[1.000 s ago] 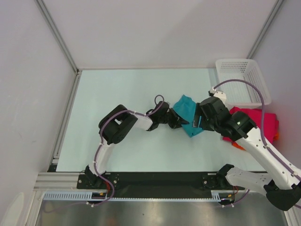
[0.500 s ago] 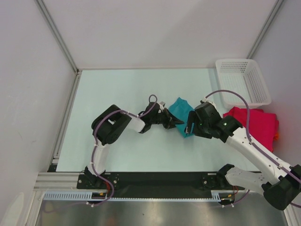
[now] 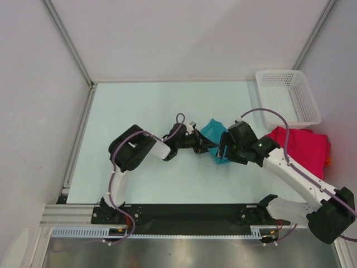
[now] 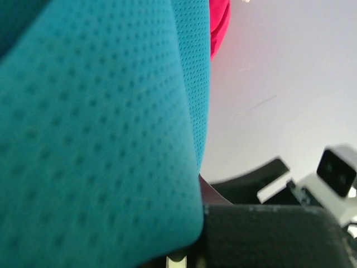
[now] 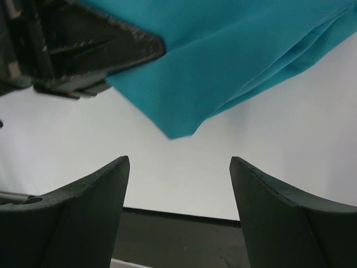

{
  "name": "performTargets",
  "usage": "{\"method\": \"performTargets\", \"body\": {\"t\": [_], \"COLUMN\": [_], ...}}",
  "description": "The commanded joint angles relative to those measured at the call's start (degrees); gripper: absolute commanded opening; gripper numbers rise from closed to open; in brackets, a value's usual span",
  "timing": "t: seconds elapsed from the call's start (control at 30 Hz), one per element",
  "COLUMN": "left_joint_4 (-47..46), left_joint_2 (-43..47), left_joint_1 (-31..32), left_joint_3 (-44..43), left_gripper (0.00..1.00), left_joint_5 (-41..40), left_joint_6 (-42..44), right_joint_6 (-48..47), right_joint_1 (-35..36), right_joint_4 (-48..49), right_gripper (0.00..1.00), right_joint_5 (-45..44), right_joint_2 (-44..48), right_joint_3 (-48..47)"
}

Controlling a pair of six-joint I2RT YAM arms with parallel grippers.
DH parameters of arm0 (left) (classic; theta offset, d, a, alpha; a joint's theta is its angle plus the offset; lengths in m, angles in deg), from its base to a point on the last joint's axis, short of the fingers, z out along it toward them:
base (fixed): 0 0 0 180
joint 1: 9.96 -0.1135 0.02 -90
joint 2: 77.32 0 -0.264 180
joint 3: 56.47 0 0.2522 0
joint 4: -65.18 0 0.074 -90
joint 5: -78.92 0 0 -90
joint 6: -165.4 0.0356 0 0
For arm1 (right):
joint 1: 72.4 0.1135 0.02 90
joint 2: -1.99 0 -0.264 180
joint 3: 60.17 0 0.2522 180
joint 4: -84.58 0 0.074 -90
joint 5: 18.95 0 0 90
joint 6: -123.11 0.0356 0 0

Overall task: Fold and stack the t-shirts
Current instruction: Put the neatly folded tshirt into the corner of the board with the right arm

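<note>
My left fingers [image 3: 205, 144] pinch the teal t-shirt [image 3: 213, 130]. My right fingers [image 3: 224, 152] stand spread, its corner just ahead of their gap. The crimson t-shirt [image 3: 301, 146] lies to the right of the right fingers.

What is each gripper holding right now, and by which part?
The left gripper is shut on the teal t-shirt, at the edge facing its arm, near a corner. The right gripper is open, holding nothing.

Pale table [image 3: 145, 111]: pink t-shirt [image 3: 304, 146], white basket [image 3: 279, 73]
</note>
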Motion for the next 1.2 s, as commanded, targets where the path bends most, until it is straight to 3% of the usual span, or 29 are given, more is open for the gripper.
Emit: {"method": "performTargets", "body": {"t": [0.0, 0.1, 0.27, 0.43, 0.83, 1.17], "left_joint_4": [-7.5, -18.7, -28.6, -29.0, -30.1, -30.2], "left_joint_2": [4.2, 5.0, 2.7, 3.5, 4.2, 3.2], "left_joint_1": [-0.5, -1.9, -5.4, -5.9, -6.0, -6.3], "left_joint_3": [7.0, 15.6, 20.5, 22.7, 24.7, 23.7], "left_gripper": [0.00, 0.00, 0.00, 0.00, 0.00, 0.00], "left_joint_5": [1.5, 0.2, 1.8, 2.9, 3.6, 4.0], "left_joint_6": [-1.3, -5.8, -10.8, -9.9, -10.0, -10.3], "right_joint_6": [-2.8, -4.4, -5.2, -7.6, -15.4, -15.7], "right_joint_1": [-2.9, -5.0, -7.5, -10.6, -15.5, -15.3], "right_joint_4": [3.7, 4.4, 7.2, 9.7, 13.0, 17.7], "right_gripper": [0.78, 0.78, 0.78, 0.79, 0.79, 0.78], "right_joint_5": [-0.5, -0.3, 1.6, 2.1, 3.1, 8.7], "right_joint_2": [-3.1, -6.2, -10.1, -14.8, -37.2, -43.5], "right_joint_3": [-0.2, -1.7, -2.6, -4.8, -14.7, -14.9]}}
